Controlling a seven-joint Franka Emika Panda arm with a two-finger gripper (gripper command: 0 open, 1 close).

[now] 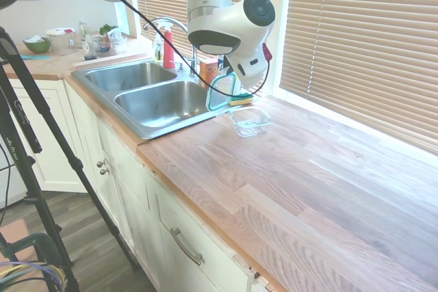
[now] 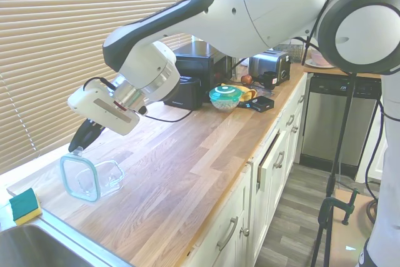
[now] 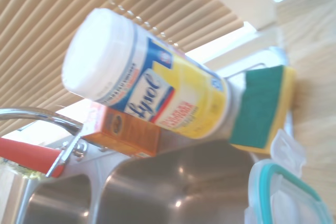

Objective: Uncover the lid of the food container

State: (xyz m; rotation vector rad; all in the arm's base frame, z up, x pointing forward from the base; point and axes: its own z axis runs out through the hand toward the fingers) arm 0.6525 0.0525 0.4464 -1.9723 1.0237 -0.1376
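Held by its top edge in the pincer [image 2: 80,148], the lid [image 2: 80,178] is upright beside the open food container [image 2: 107,174] on the counter [image 2: 187,173], near the sponge [image 2: 25,206].

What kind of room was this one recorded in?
A home kitchen, most likely: a double steel sink with a faucet set into a wooden counter, and a toaster farther along it.
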